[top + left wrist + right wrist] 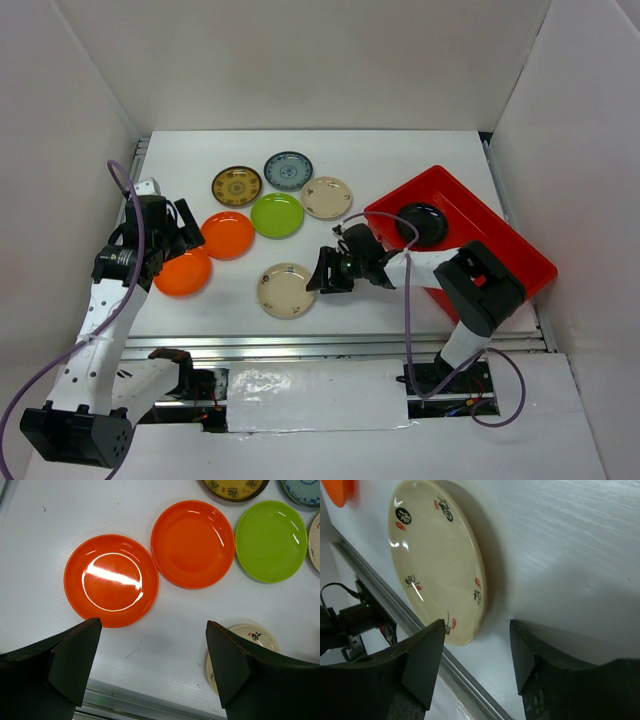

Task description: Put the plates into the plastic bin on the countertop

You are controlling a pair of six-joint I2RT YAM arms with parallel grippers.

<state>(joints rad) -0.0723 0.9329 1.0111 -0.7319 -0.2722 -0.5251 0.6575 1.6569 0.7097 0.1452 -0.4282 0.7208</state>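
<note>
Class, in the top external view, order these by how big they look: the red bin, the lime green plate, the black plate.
1. red bin
2. lime green plate and black plate: they look about alike, so not ranked.

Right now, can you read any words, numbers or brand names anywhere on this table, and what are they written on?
No word, number or brand name reads clearly anywhere.
Nearest round beige plate: black and red brush-style characters around its inside, too stylised and blurred to read.
Round yellow-brown patterned plate: dark marks around the rim, too small to tell whether they are writing.
</note>
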